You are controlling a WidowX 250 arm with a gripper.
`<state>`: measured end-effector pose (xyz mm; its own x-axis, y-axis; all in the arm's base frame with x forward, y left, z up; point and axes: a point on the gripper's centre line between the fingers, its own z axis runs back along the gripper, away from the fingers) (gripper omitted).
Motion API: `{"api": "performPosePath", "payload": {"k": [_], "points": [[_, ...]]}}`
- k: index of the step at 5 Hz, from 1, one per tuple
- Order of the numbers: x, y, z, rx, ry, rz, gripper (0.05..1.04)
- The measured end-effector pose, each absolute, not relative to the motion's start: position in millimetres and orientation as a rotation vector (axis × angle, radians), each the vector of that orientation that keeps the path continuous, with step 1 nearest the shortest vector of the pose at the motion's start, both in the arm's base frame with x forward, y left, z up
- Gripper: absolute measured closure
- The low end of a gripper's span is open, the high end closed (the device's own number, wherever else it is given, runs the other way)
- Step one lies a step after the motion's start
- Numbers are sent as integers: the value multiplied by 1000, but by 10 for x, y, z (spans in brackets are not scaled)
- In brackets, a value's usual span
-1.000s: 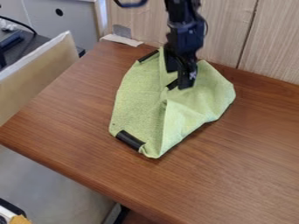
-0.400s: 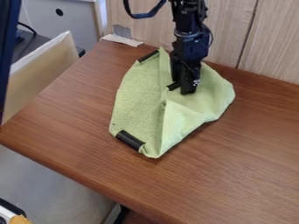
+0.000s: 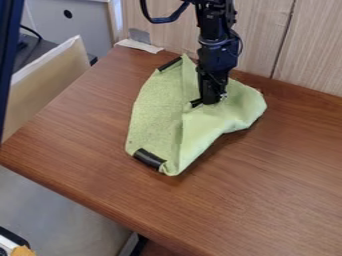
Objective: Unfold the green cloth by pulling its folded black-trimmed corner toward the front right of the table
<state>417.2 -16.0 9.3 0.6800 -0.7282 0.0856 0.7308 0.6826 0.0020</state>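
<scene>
Camera view: green cloth [image 3: 155,110] directly beneath the jaws of the gripper [image 3: 211,102], spread or pinch indiscernible.

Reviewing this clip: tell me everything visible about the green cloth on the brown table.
The light green, matte fabric cloth lies partly folded and rumpled on the brown wood-grain table. Its left part is fairly flat; the right is bunched, with a long fold running toward the near corner. Black strips sit at the near-left edge and far corner. The black two-finger gripper is down against its upper middle, beside another dark piece.
</scene>
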Motion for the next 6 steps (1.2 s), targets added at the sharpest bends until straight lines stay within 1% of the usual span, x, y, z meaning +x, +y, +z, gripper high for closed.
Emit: {"api": "performPosePath", "payload": {"k": [1,2,3,4,5,6], "points": [[4152,-172,92,-42,-81,-827,1001],[4121,-169,139,-46,-88,-832,1022],[4092,-154,218,-35,-90,-842,1024],[4088,-138,353,-9,-110,-862,1024],[4055,-277,549,5,-142,-904,1024],[3945,-494,666,18,-156,-971,1024]]}}
